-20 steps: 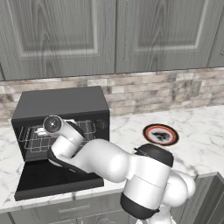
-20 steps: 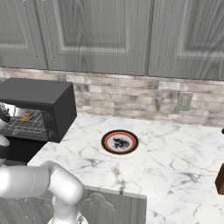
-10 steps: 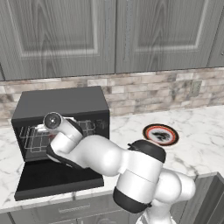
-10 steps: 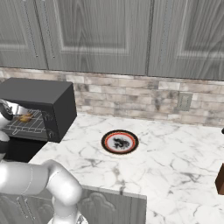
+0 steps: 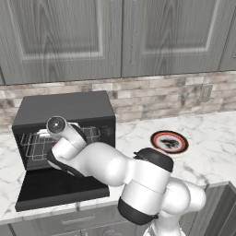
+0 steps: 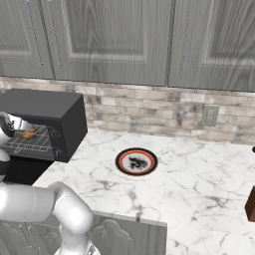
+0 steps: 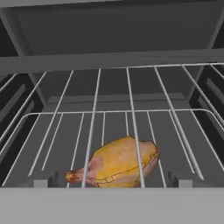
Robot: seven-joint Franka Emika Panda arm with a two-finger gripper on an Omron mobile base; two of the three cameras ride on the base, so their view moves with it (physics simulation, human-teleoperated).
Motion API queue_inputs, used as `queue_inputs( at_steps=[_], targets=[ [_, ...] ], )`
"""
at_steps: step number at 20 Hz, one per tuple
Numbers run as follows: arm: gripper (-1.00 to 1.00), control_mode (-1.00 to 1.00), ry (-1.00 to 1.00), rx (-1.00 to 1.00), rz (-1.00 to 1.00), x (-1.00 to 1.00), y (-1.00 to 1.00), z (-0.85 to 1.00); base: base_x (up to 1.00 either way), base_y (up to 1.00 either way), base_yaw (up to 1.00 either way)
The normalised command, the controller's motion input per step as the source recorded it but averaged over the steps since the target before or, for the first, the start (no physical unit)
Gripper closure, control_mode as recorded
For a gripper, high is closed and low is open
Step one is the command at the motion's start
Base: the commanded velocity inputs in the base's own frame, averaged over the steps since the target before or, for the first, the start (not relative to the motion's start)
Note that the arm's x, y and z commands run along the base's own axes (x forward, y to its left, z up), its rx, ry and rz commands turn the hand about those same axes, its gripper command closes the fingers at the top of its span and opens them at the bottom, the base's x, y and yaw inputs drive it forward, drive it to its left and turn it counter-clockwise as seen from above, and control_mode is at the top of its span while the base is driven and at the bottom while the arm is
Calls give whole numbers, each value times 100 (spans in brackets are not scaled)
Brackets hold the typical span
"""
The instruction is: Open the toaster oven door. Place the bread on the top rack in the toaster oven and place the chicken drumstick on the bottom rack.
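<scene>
The black toaster oven (image 5: 64,108) stands at the left of the counter, and it also shows in the right base view (image 6: 45,107). The toaster oven door (image 5: 60,186) lies folded down flat. My arm reaches into the oven mouth. Inside, the orange-brown chicken drumstick (image 7: 116,164) lies on the bottom rack (image 7: 65,131), under the wires of the top rack (image 7: 131,87). It shows small in the right base view too (image 6: 27,133). My gripper (image 7: 113,179) is open, its tips wide apart at the oven mouth. The bread is out of view.
A round plate (image 5: 169,142) with a red rim and dark centre sits on the marble counter right of the oven, also seen as the plate (image 6: 136,162). A brown object (image 6: 251,204) stands at the far right edge. Grey cabinets hang above.
My wrist has risen slightly at the oven mouth and the forearm has shifted. The drumstick stays on the rack, and the oven door and plate have not moved.
</scene>
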Motion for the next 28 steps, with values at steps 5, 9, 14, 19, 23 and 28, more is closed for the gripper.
queue_inputs(
  at_steps=[5, 9, 14, 19, 23, 28],
  targets=[
    [-100, -100, 5, 9, 0, -35, 17, -17, 0, 0, 0],
    [-100, -100, 9, 11, 0, -44, 15, -15, 0, 0, 0],
    [-100, -100, 14, 11, 0, -49, 13, -13, 0, 0, 0],
    [-100, -100, 24, 12, 0, -58, 7, -13, 0, 0, 0],
    [-100, -100, 28, 13, 0, -61, 5, -12, 0, 0, 0],
    [-100, -100, 27, 8, 0, -64, 5, -15, 0, 0, 0]
  ],
)
